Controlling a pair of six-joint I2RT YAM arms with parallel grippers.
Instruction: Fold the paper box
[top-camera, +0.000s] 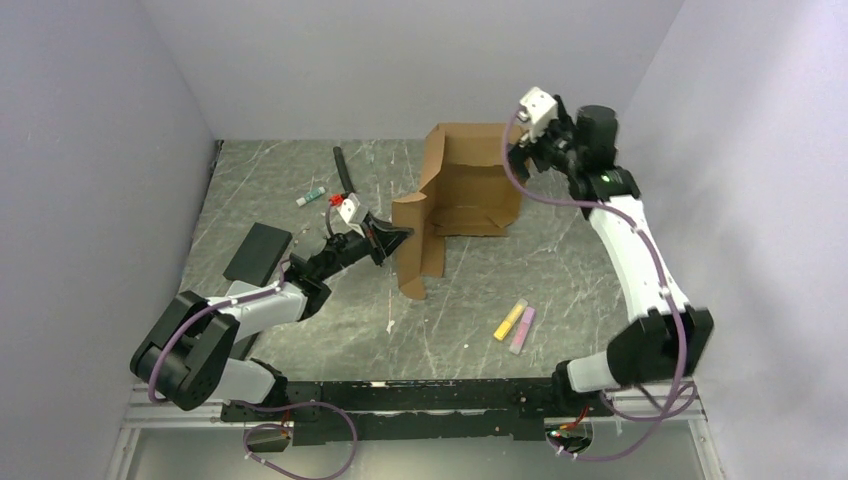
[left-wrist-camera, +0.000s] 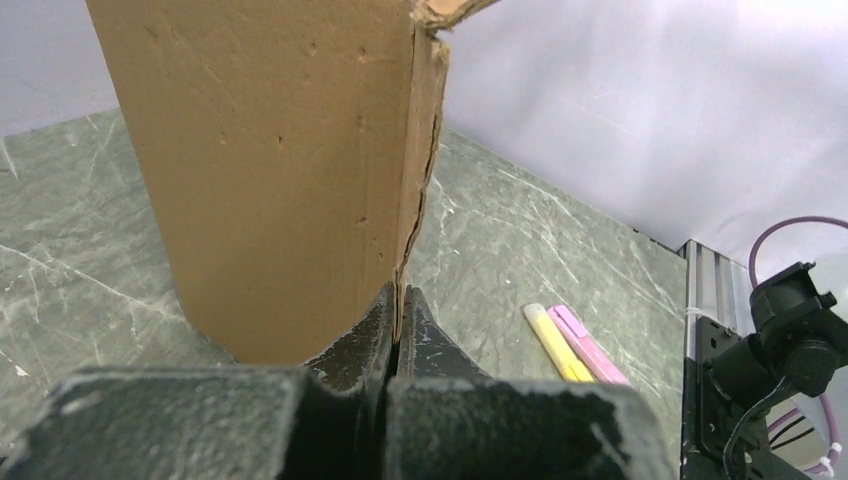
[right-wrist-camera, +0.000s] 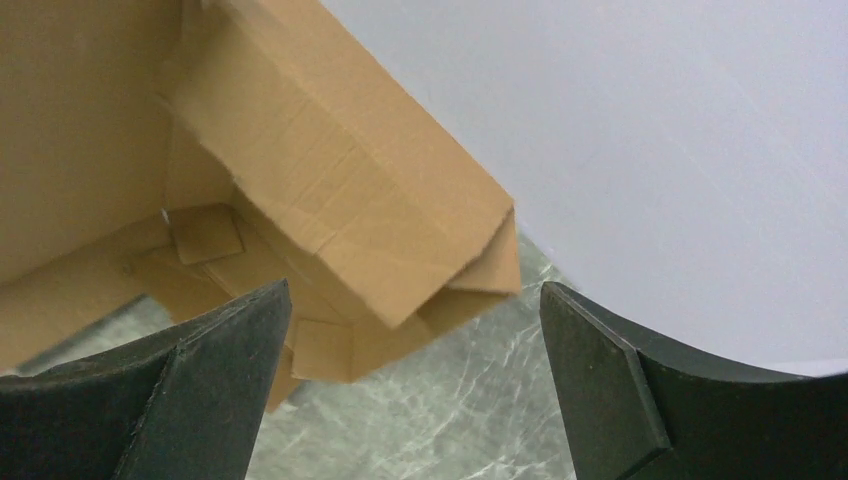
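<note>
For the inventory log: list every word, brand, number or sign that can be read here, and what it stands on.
No text can be read in any view.
The paper box: plain brown cardboard, no print showing.
The yellow highlighter and the pink highlighter: no legible marking.
The small green-capped tube: too small to read.

From the left wrist, can see only part of the paper box: cropped by the top edge, and cannot see past the near panel. Cannot follow the left hand back past its fingers, cropped by the bottom edge. From the right wrist, only one corner of the paper box, cut by the left and top edges; likewise the right hand, cut off by the bottom edge. From above, cannot tell what the small white stick with a green end is: too small. Cannot see the near end of the black rod, lost behind the left arm.
</note>
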